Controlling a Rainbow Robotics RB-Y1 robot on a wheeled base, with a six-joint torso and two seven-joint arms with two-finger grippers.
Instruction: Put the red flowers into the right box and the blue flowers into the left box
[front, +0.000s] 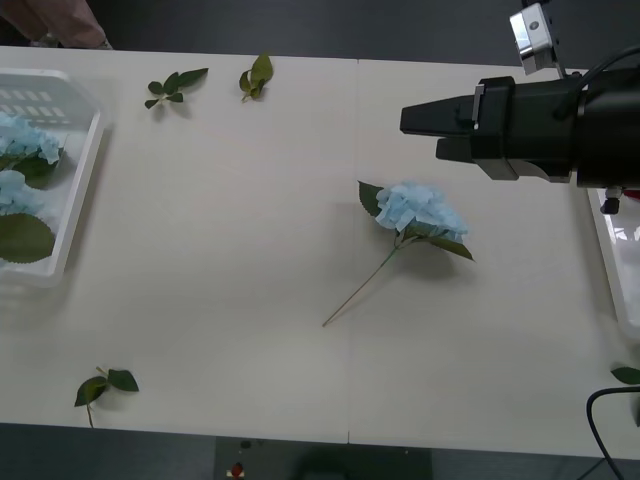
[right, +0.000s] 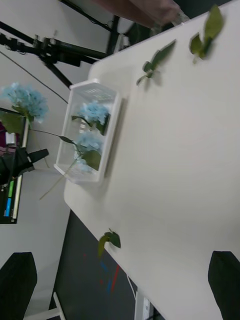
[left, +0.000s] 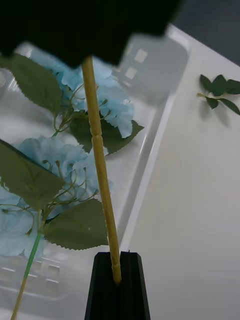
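While one fluffy pale blue flower (front: 421, 208) lies mid-table, head toward right gripper (front: 420, 130) with spread fingers, stem slanting back toward robot, left gripper (left: 118, 282) clamped on a stem (left: 100, 160) above left box (left: 150, 145)

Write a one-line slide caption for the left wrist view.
Left gripper shut on a blue flower's stem, holding it above the left box, where other blue flowers already lie.

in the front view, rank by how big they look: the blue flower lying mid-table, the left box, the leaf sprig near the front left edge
1. the left box, though cut off by the picture's edge
2. the blue flower, counting its stem
3. the leaf sprig, smallest
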